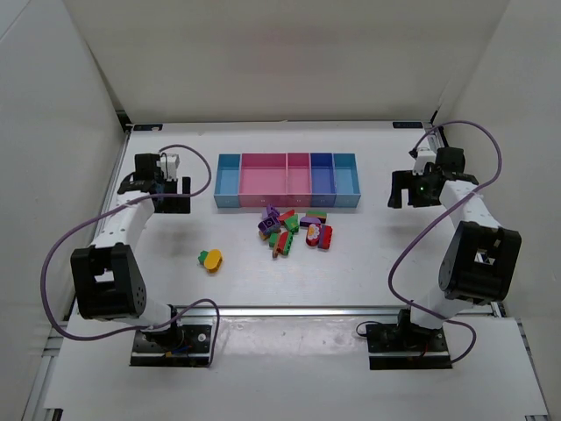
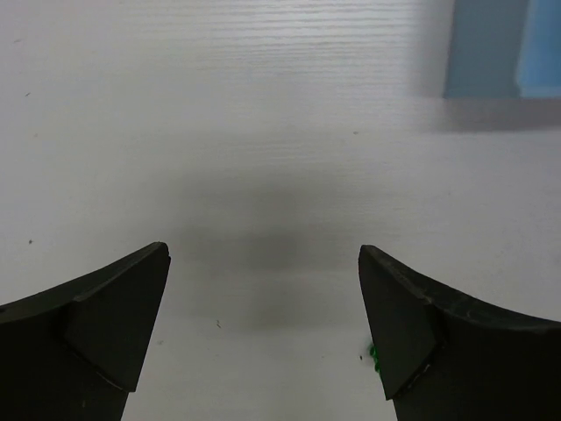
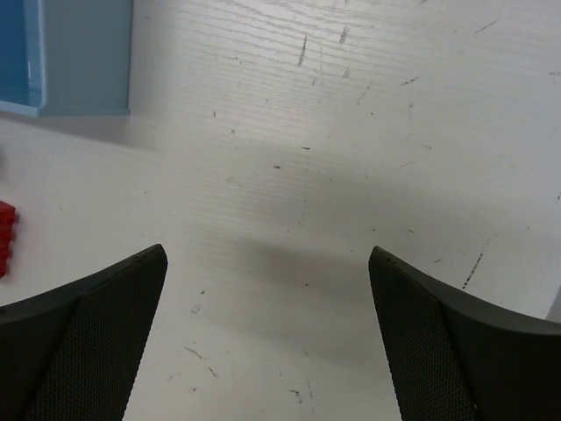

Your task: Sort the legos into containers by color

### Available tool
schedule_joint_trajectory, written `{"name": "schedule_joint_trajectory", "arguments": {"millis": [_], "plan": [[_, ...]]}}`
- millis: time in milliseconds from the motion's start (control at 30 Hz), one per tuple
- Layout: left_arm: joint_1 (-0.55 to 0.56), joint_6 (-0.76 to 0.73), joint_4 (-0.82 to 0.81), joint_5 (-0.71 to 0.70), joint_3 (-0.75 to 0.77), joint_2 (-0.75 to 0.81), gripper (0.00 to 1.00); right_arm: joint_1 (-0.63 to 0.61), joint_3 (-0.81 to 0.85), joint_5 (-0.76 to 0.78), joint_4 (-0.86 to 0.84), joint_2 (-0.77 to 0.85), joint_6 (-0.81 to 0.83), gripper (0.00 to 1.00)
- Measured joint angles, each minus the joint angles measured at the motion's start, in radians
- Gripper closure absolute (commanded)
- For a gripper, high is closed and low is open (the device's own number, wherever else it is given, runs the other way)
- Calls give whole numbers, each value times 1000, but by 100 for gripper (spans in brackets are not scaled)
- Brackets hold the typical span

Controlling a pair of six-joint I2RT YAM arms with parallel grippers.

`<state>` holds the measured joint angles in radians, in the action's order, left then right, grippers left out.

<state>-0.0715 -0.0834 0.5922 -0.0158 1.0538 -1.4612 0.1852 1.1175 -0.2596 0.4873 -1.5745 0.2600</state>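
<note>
The tabletop (image 3: 351, 132) looked matt white, finely grained and scratched; the bins (image 1: 263, 180) and bricks (image 1: 291, 224) were smooth plastic.

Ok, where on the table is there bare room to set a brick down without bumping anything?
Bare table lies right of the lego pile, up to the right arm, and between the stray yellow brick and the left arm. The strip between pile and containers is crowded.

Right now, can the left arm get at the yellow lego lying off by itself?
Probably yes. The yellow lego lies on bare table on the left, apart from the pile, and nothing stands between it and the left pincer, which is open and empty.
</note>
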Motion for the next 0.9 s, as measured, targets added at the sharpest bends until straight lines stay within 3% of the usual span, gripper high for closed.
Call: {"name": "schedule_joint_trajectory", "arguments": {"millis": [167,367,633,900], "plan": [[-27,-211,49,263,-4,77,2,1,24,-102,42,-5,76,1],[-7,-596,229,515,-9,241,6,0,31,-196,89,-5,138,1],[0,-1089,383,639,-197,378,8,0,31,-237,116,-5,165,2],[2,-1463,489,707,-212,287,7,0,32,-256,121,-5,171,2]]}}
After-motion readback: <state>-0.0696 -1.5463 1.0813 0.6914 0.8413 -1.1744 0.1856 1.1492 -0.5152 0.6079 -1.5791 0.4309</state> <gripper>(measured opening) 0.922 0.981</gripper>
